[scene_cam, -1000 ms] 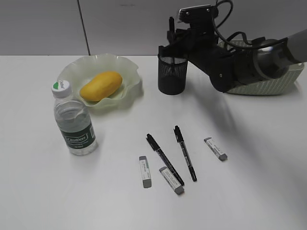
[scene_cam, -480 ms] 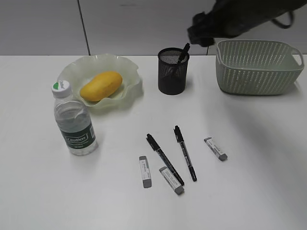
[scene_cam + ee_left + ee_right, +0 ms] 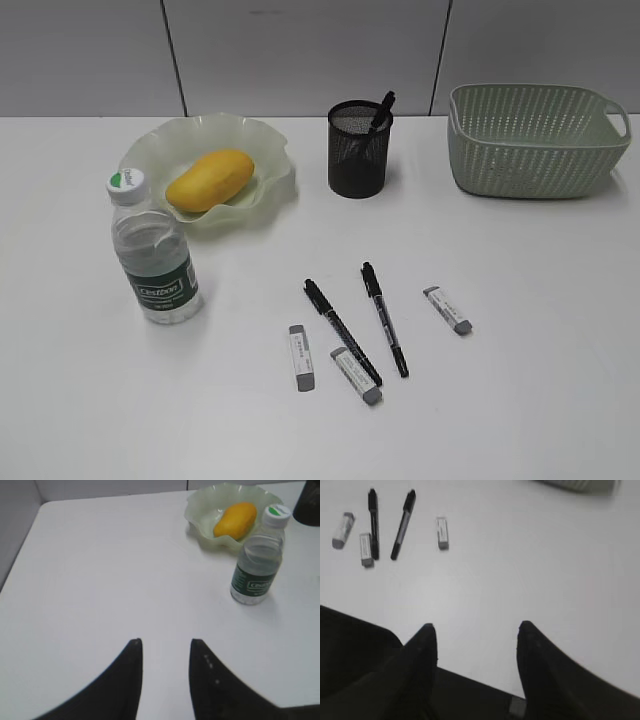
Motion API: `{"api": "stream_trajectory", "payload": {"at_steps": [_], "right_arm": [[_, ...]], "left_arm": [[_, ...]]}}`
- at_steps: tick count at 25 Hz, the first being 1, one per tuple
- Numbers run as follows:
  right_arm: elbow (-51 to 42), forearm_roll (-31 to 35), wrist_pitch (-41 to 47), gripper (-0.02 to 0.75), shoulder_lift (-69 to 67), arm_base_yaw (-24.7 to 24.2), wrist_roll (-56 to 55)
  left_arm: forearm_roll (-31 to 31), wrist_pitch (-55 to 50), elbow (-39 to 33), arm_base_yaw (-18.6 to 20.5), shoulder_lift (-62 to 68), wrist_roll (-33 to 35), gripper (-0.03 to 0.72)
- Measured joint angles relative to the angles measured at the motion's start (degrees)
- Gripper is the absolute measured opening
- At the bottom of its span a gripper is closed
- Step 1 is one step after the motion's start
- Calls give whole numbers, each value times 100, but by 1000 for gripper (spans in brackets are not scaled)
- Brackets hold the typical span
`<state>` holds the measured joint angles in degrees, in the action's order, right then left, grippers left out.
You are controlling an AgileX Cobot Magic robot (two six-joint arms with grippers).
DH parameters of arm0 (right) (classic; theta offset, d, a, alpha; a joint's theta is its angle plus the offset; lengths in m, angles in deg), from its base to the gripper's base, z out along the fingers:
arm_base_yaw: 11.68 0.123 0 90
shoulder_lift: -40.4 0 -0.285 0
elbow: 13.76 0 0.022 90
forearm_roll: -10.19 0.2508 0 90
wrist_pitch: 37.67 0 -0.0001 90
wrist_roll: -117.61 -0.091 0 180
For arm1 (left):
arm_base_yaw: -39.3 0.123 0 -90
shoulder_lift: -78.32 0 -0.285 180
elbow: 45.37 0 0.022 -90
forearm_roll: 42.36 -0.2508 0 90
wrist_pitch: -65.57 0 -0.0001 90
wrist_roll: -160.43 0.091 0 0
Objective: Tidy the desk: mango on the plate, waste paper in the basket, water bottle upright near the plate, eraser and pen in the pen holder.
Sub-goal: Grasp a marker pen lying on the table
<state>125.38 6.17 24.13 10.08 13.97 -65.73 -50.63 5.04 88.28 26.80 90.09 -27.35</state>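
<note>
The mango [image 3: 210,179] lies on the plate [image 3: 265,140] at the rear left of the tabletop [image 3: 540,300]. The water bottle [image 3: 152,250] stands upright just in front of the plate. The pen holder [image 3: 359,148] stands between plate and basket [image 3: 536,140], with one pen [image 3: 381,110] leaning inside it. Two more pens [image 3: 342,332] [image 3: 385,319] and three erasers [image 3: 302,357] [image 3: 357,375] [image 3: 447,309] lie loose on the tabletop in front. Basket contents cannot be told. The left gripper [image 3: 165,652] hangs over bare tabletop, jaws parted, holding nothing. The right gripper [image 3: 476,637] hangs with jaws likewise spread and empty.
</note>
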Motion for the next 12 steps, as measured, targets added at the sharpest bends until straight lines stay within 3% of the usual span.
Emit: {"api": "stream_trajectory", "payload": {"at_steps": [5, 12], "right_arm": [[-431, 15, 498, 403, 2068, 2, -5], [-717, 4, -134, 395, 2293, 2, 101]], "left_arm": [[567, -79, 307, 0, 1287, 574, 249], [1517, 570, 1389, -75, 3841, 738, 239]]}}
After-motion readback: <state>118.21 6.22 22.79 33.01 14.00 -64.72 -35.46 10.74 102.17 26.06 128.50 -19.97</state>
